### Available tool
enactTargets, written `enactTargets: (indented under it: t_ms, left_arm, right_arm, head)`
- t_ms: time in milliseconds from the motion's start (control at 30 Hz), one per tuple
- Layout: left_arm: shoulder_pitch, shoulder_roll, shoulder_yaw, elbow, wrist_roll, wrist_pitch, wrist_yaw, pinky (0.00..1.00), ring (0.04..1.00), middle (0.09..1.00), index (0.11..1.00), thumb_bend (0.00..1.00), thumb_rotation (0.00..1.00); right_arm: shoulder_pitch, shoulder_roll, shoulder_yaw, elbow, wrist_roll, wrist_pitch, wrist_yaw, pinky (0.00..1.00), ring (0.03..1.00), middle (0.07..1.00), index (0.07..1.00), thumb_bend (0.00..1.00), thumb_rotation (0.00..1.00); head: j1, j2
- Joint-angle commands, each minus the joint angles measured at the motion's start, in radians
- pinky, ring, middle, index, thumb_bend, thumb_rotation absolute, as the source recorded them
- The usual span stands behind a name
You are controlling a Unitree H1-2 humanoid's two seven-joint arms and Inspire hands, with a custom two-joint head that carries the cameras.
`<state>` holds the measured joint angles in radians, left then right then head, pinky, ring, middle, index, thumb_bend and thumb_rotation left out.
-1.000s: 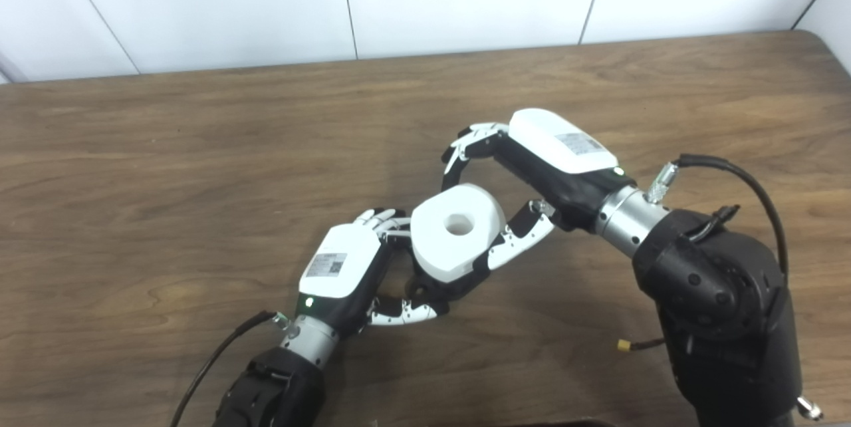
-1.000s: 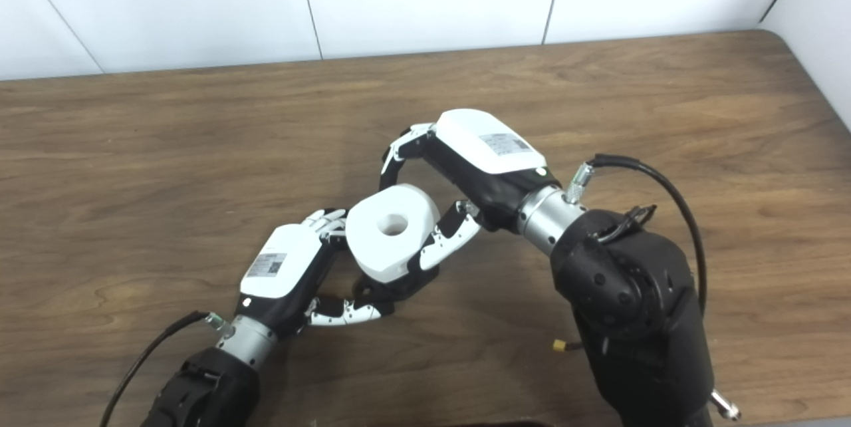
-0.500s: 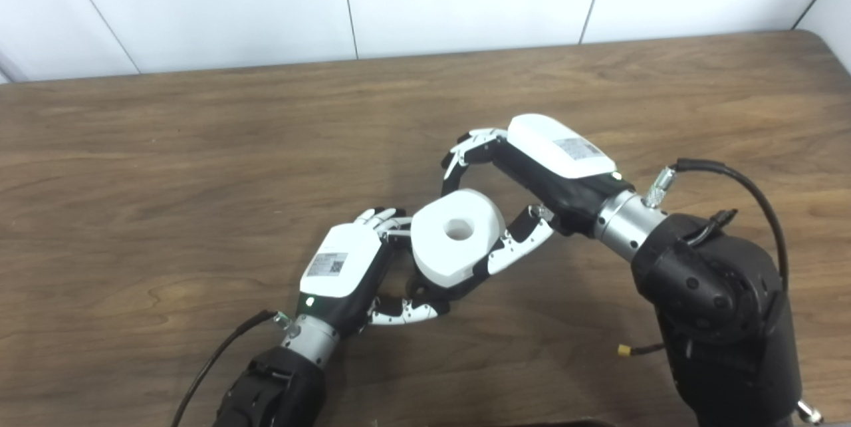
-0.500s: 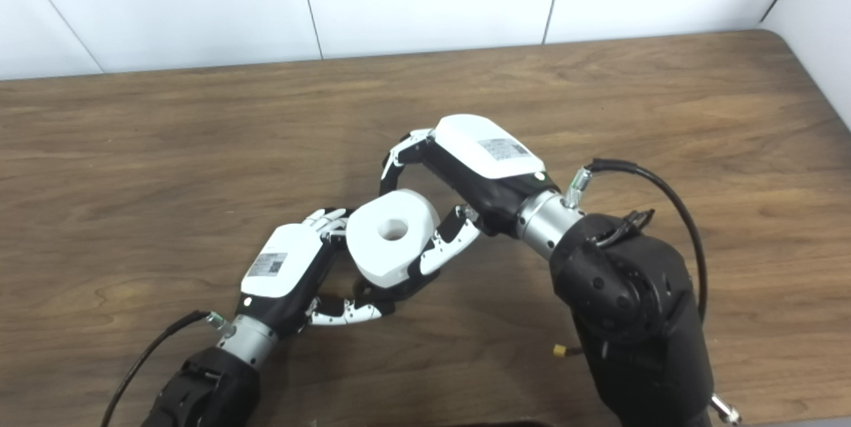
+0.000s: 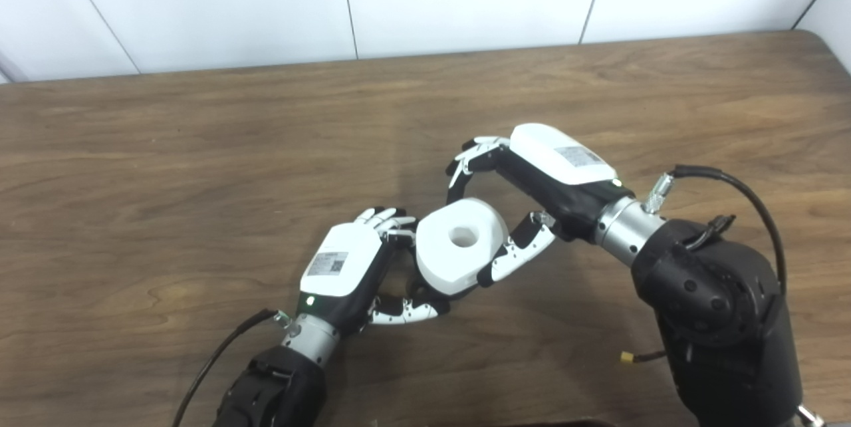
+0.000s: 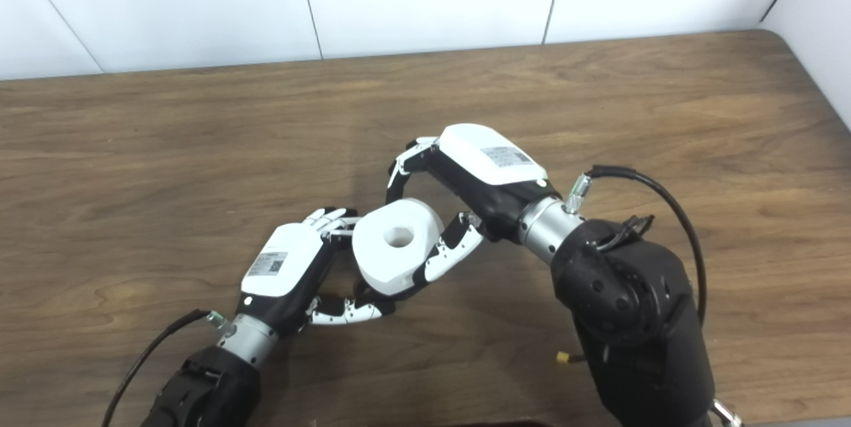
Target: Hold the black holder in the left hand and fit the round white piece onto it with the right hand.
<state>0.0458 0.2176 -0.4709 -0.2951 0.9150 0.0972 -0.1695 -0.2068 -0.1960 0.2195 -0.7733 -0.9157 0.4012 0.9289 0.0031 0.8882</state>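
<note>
The round white piece (image 5: 460,245), a thick ring with a centre hole, sits low over the table between both hands. My right hand (image 5: 532,181) is shut on it, fingers over its far side and thumb on its near right side. Under it is the black holder (image 5: 425,288), almost all hidden by the white piece; only a dark bit shows beneath. My left hand (image 5: 356,267) is shut on that holder, fingers curled at the left of the ring and thumb below it. In the right eye view the white piece (image 6: 397,246) looks pressed down against the left hand (image 6: 292,269).
The brown wooden table (image 5: 166,167) stretches wide on all sides, ending at a white panelled wall behind. My right forearm and its black cable (image 5: 731,181) fill the lower right. A small yellow connector (image 5: 625,357) lies near that arm.
The right hand has lowered the white piece a little down and right over the holder. The left hand has stayed in place.
</note>
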Motion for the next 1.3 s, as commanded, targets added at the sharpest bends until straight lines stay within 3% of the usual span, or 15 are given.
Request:
enactTargets:
  t_ms: [0,1267]
  left_arm:
    - [0.011,0.004,-0.019,0.022,0.024,0.022,-0.065,0.94,0.891,0.806,0.489,0.52,0.05]
    - [0.009,-0.007,-0.02,0.012,0.035,0.027,-0.072,0.93,0.89,0.806,0.489,0.52,0.05]
  right_arm:
    - [-0.016,0.006,-0.003,-0.018,0.006,-0.017,-0.039,0.82,0.889,0.778,0.482,0.52,0.14]
    - [0.03,0.02,0.029,0.008,0.002,-0.054,-0.12,0.81,0.892,0.78,0.482,0.52,0.14]
  head:
    - [0.001,0.001]
    - [0.003,0.012]
